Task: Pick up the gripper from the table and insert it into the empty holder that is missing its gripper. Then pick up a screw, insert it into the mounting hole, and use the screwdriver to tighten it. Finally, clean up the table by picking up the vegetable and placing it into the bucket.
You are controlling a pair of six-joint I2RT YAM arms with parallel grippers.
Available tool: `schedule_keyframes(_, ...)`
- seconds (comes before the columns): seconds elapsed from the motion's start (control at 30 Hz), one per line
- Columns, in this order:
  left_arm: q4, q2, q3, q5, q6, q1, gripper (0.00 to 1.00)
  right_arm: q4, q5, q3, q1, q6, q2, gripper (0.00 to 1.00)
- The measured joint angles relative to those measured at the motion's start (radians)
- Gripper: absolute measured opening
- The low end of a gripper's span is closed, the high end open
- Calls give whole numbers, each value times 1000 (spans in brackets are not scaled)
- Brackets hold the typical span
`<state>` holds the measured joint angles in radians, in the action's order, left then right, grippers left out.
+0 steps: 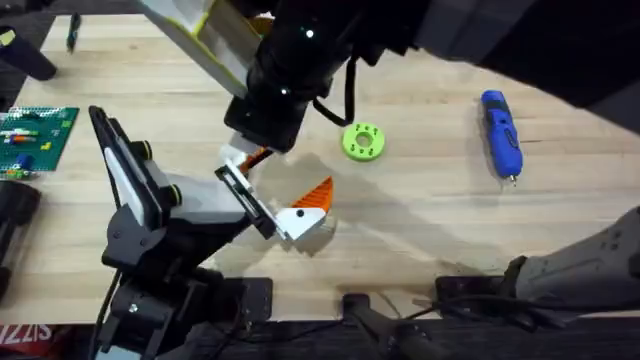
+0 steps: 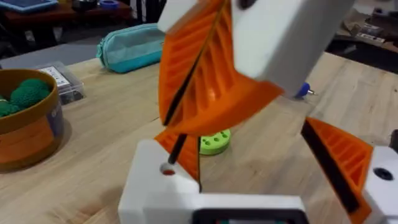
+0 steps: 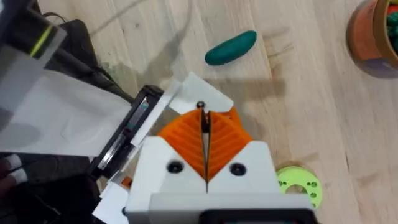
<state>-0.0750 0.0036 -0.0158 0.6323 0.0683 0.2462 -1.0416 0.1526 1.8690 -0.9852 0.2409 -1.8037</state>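
My right gripper [image 3: 203,115] reaches down from above, shut on a thin dark screw. It holds the screw at the hole of the gripper, a white-based orange wedge that sits in the holder [image 3: 134,127], the black bracket bar on the white-and-black arm [image 1: 190,200]. In the left wrist view the piece [image 2: 181,149] sits under the right gripper's orange pads [image 2: 199,81]. My left gripper [image 2: 255,155] is open, its mounted wedge [image 2: 342,162] far to one side. The blue screwdriver [image 1: 500,133] lies on the table [image 1: 420,220] at the right. The green vegetable [image 3: 230,48] lies near the bucket [image 3: 373,31]. The screw shows between the right gripper's tips.
A bright green disc with holes [image 1: 363,141] lies just right of the work spot. The bucket [image 2: 28,124] holds green bumpy pieces. A teal pouch [image 2: 130,46] and a clear box [image 2: 62,81] lie behind it. A green board [image 1: 35,135] sits at the far left edge.
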Motion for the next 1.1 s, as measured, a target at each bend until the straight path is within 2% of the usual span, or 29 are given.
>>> schedule_keyframes(1.1, 0, 1, 0, -3, 8, 0, 986, 27, 21, 0, 0, -31, -30, 7)
